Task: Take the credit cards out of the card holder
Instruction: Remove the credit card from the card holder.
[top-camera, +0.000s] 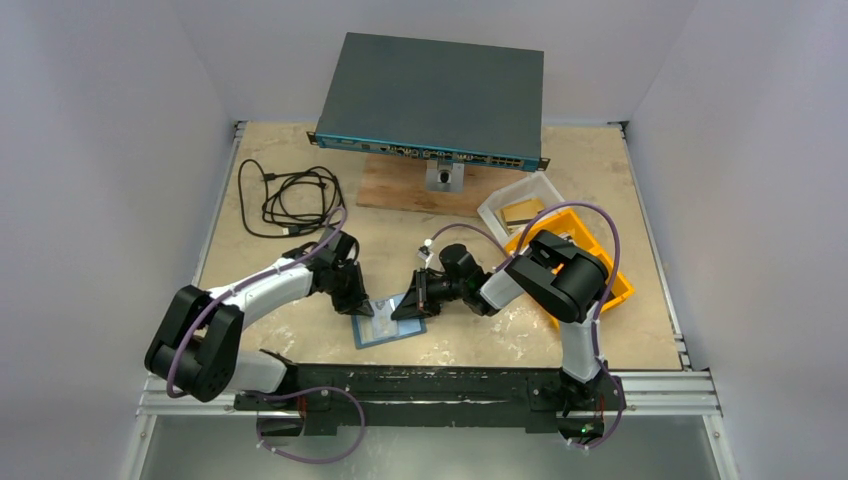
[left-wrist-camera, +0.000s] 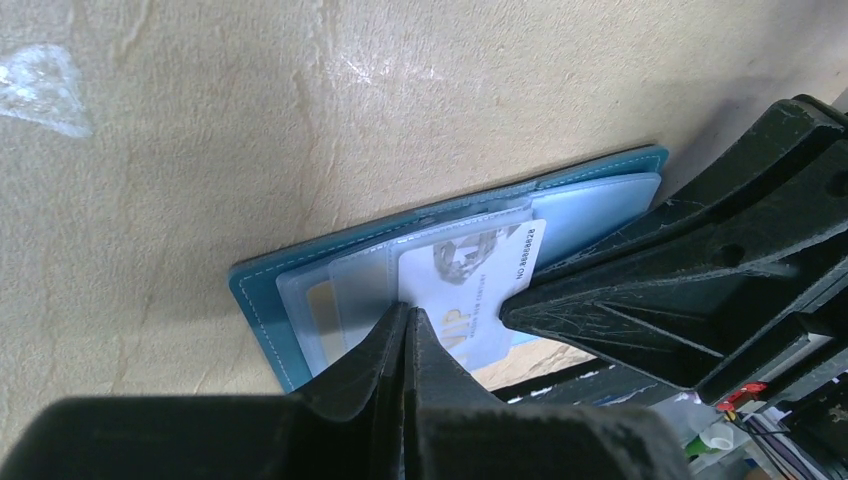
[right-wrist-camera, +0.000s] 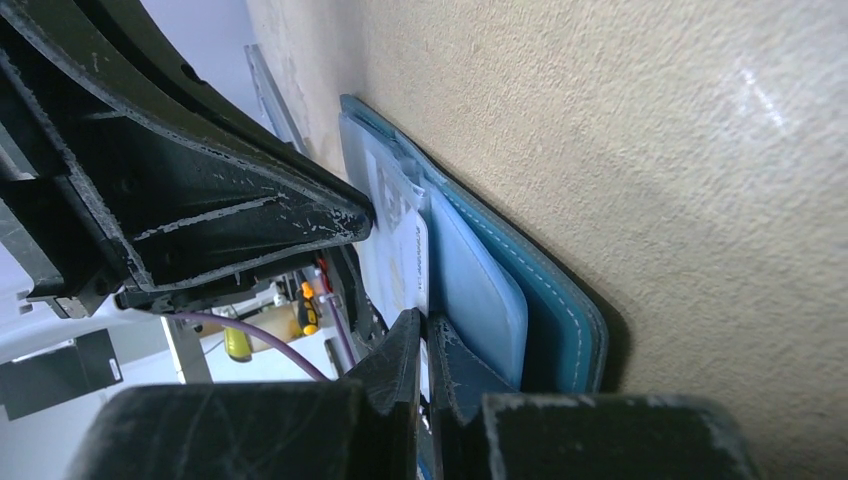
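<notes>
- Beige counter (top-camera: 500, 342) bears open card holder (top-camera: 385, 335).
- Left jaws closed, maybe pinching a credit card (left-wrist-camera: 480, 275); right jaws closed against holder.
- Risk: weak pinch slips; holder drags.

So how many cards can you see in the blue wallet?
2. A white card pokes out of a clear pocket of the wallet; a yellow-patched card sits inside the pocket beside it. More may be hidden.
</notes>
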